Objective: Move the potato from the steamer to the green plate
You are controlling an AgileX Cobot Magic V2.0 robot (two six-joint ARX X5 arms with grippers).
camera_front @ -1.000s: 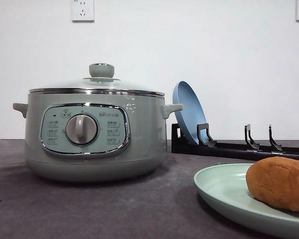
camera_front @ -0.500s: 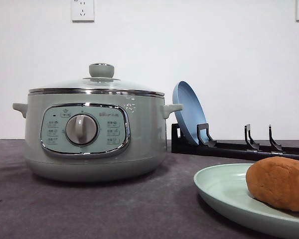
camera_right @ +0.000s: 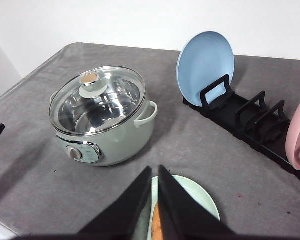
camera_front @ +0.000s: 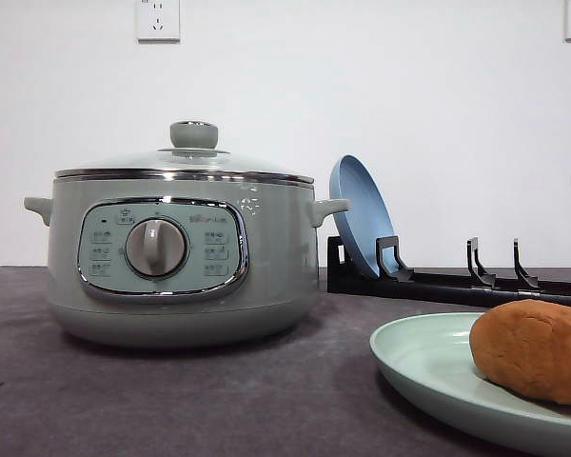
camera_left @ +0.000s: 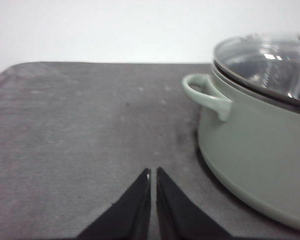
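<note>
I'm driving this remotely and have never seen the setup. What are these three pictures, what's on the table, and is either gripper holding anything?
This is a two-armed table robot. The front view looks forward over the grey table. The other two come from cameras on each wrist, with the black gripper fingers at the bottom edge.

On the table: the steamer with its glass lid on and nothing seen through the lid, the green plate carrying the potato, and a black dish rack holding a blue plate and a pink plate.

The left gripper sits shut beside the steamer, holding nothing. The right gripper is shut above the green plate, also holding nothing.
</note>
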